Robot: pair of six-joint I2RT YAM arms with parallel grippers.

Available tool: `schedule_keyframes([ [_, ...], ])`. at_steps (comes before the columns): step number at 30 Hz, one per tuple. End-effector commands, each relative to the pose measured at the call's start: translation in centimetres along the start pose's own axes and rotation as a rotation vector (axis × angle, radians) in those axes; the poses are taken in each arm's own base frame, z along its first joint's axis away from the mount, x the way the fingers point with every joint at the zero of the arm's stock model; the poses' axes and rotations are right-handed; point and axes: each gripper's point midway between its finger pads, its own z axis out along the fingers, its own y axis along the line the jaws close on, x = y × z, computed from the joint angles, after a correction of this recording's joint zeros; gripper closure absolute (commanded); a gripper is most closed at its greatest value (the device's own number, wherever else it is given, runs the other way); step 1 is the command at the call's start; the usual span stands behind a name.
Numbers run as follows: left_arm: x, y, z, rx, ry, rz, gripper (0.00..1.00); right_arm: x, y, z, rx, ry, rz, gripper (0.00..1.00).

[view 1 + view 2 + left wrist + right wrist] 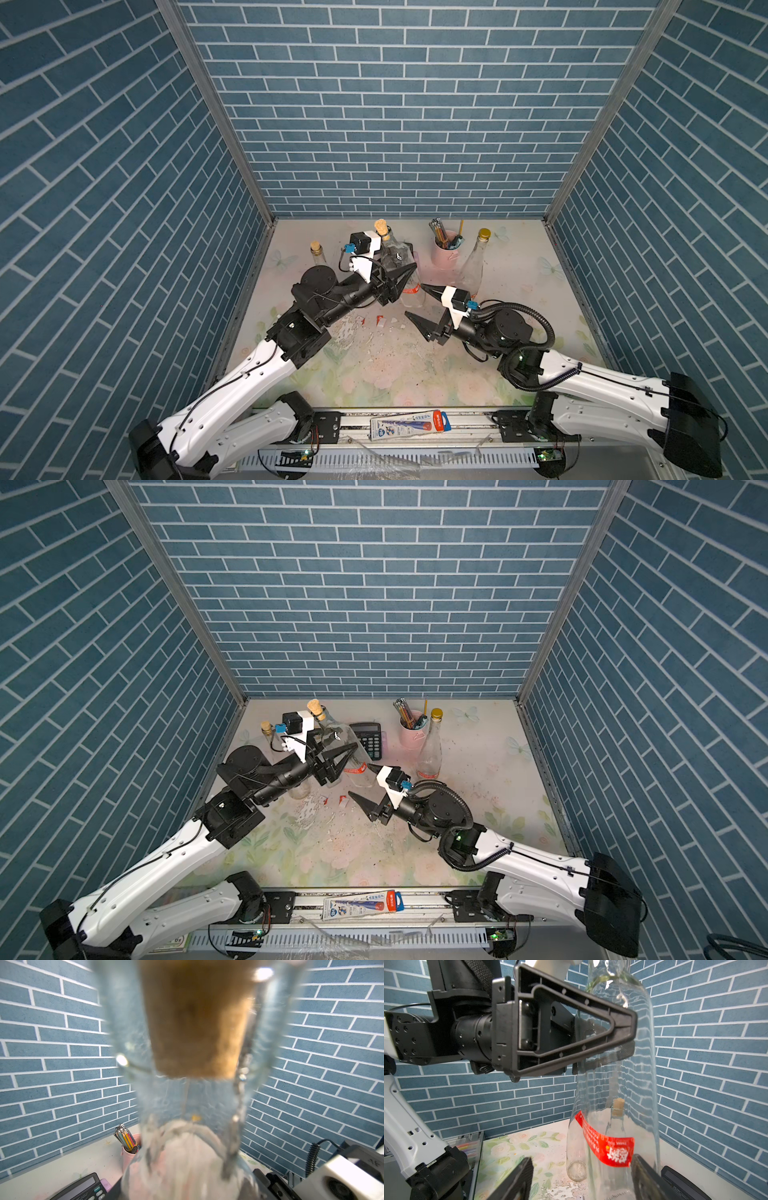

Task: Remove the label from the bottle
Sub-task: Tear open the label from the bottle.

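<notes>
A clear glass bottle (398, 257) with a cork (381, 227) leans over the table, and my left gripper (405, 270) is shut on the bottle's body. In the right wrist view its black fingers (623, 1028) clamp the glass (618, 1076) from both sides. A red label (609, 1148) wraps the lower part and also shows in a top view (355, 769). My right gripper (415, 300) is open beside the bottle's base, and one finger (643, 1176) sits close by the label's free edge. The left wrist view is filled by the blurred neck (197, 1095).
A small corked bottle (318, 252) stands at the left rear. A gold-capped bottle (474, 266), a pink cup of pencils (444, 249) and a calculator (368, 738) stand behind. Torn label scraps (365, 324) litter the floral table. A flat package (409, 424) lies on the front rail.
</notes>
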Motion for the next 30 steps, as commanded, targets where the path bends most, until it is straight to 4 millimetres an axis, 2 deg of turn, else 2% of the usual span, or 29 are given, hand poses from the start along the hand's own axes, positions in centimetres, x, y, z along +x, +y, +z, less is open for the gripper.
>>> schedule_keyframes([
  [1,-3.8,-1.2,-0.9,0.042,-0.140,0.016,1.00,-1.5,0.9,0.5,-0.052,-0.042,0.032,0.26],
  [11,-3.8,-1.1,-1.1,0.038,-0.146,0.017,1.00,-1.8,1.2,0.5,-0.070,-0.054,0.041,0.26],
  [30,-3.4,-0.8,-1.1,0.021,-0.143,0.023,1.00,-3.8,3.7,0.3,-0.216,-0.112,0.044,0.28],
])
